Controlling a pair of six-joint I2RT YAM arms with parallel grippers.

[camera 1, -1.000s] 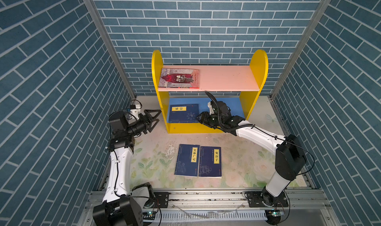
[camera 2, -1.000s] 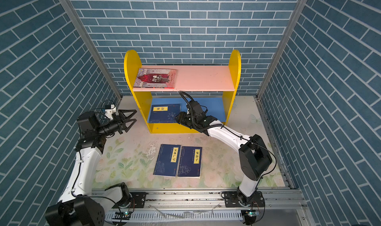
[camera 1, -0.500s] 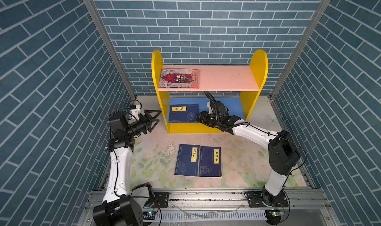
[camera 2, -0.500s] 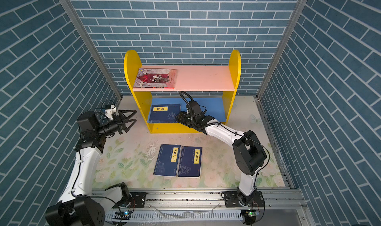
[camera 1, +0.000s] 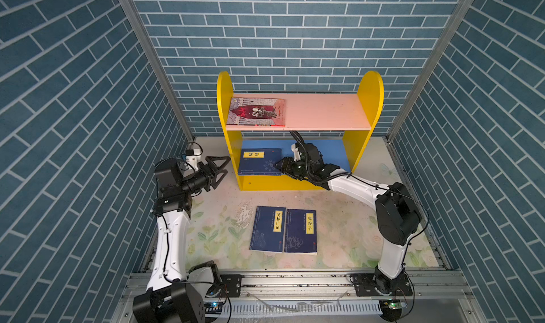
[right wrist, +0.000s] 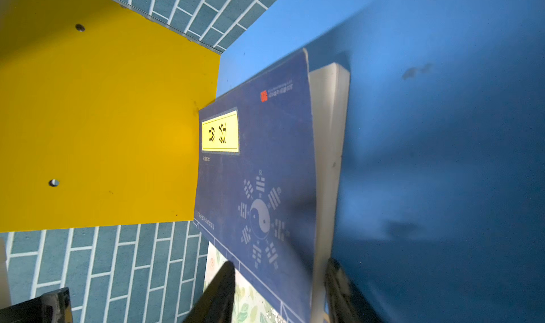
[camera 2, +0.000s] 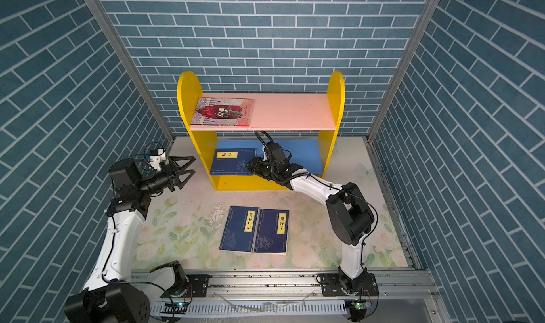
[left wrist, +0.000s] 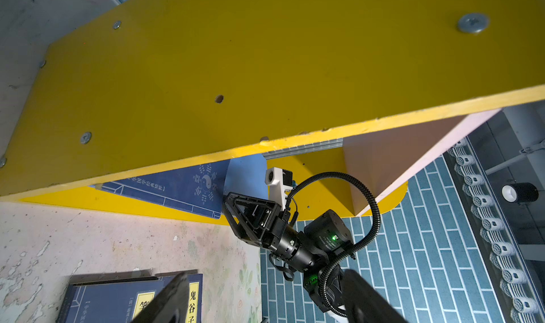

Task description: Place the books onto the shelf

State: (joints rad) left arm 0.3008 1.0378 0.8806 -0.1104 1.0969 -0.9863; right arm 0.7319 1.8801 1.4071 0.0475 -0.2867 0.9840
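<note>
The right pincer (camera 1: 279, 167) reaches into the lower level of the shelf (camera 1: 280, 184), just above the blue board (camera 1: 330, 155). Its jaws are part open at the nearest edge of a navy book (camera 1: 259, 160). In the right wrist view one finger (right wrist: 218, 289) lies on the cover side and the opposite finger (right wrist: 339, 289) on the white page-block side. The navy book extends straight ahead of the right pincer, lying on the blue board, with its far end next to the yellow side panel (camera 1: 224, 106). Whether the thick page block belongs to one book or two cannot be determined. A red picture book (camera 1: 256, 112) lies flat on the pink board (camera 1: 324, 110), above the right pincer and clear of it. A second navy book (camera 1: 268, 228) and a third navy book (camera 1: 300, 230) lie side by side, touching, on the flowered table (camera 1: 354, 233), below the right pincer and in front of the shelf. The left pincer (camera 1: 218, 168) is open and holds nothing. It hovers outside the shelf, with the yellow side panel just ahead of its fingertips.
</note>
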